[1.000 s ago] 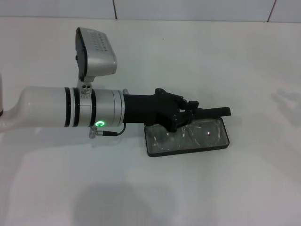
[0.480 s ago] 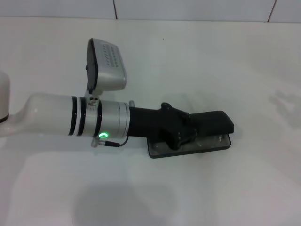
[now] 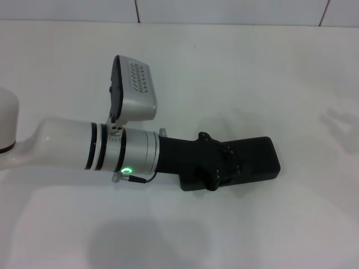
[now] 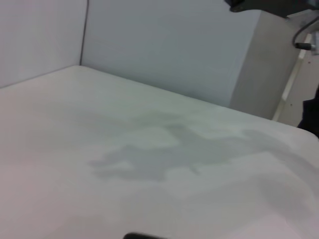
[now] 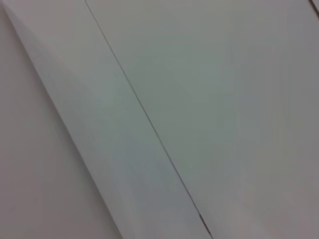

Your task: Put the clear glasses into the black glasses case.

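Observation:
The black glasses case (image 3: 259, 159) lies on the white table just right of centre in the head view, with its lid down flat. The clear glasses are hidden; nothing transparent shows. My left gripper (image 3: 220, 167) reaches in from the left and rests on the left half of the case's lid. My right gripper is out of view.
The white table (image 3: 252, 73) stretches around the case on all sides, with a tiled wall along its far edge. The left wrist view holds mostly table, wall (image 4: 164, 45) and a soft shadow. The right wrist view holds plain pale surfaces.
The case's lid came down over the glasses, from open to flat on the base. My left arm shifted slightly right and toward me, following the lid.

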Tool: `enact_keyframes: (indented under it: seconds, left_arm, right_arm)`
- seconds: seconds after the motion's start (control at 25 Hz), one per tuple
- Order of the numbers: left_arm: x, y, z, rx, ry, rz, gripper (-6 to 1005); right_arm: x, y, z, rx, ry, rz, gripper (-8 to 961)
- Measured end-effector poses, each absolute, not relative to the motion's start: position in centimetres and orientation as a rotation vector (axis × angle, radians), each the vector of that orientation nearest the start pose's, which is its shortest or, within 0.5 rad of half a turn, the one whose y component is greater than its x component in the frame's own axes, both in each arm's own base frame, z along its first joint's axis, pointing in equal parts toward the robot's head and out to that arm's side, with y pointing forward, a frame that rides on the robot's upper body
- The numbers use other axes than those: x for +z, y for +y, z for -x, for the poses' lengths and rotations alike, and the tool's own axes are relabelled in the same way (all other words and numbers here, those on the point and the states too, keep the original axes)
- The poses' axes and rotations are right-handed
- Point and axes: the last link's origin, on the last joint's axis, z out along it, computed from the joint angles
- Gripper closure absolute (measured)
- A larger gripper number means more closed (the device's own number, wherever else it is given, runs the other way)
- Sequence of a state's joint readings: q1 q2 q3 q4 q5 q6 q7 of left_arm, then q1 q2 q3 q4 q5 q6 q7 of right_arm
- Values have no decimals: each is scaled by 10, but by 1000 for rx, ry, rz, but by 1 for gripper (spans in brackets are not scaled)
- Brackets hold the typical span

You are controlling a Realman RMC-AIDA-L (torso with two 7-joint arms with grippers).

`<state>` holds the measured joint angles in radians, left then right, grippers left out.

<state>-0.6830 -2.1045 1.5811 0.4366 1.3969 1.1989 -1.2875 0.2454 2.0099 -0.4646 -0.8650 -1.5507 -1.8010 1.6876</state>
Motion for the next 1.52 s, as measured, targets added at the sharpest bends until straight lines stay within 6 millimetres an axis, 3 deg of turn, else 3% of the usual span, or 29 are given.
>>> enact_keyframes:
  seconds: [0.2,0.36,0.68,0.84,1.04,1.24,1.52]
  left_arm:
    - [-116,315,173,-691,-327,3068,815]
    - [-98,306,156,-863,-262,3067,816]
    - [-23,285,148,-1189,-97,3002,750]
    - [13,269,164,-1382,23,2893,712]
    - [21,263,178,-1362,-3,2889,606]
    - [27,263,188,-1345,-63,2883,502]
    - [34,263,198,-1295,-108,2904,410]
  right_arm:
    - [138,266,-304,1233,798,2179,702]
    - [133,259,-301,1211,748,2255,701]
    - [103,243,-278,1179,472,2587,700]
    - [81,238,-265,1212,348,2729,573]
    - [56,240,-247,1281,225,2835,426]
    - [45,252,-232,1336,134,2844,289]
    - [42,266,-217,1345,79,2868,288]
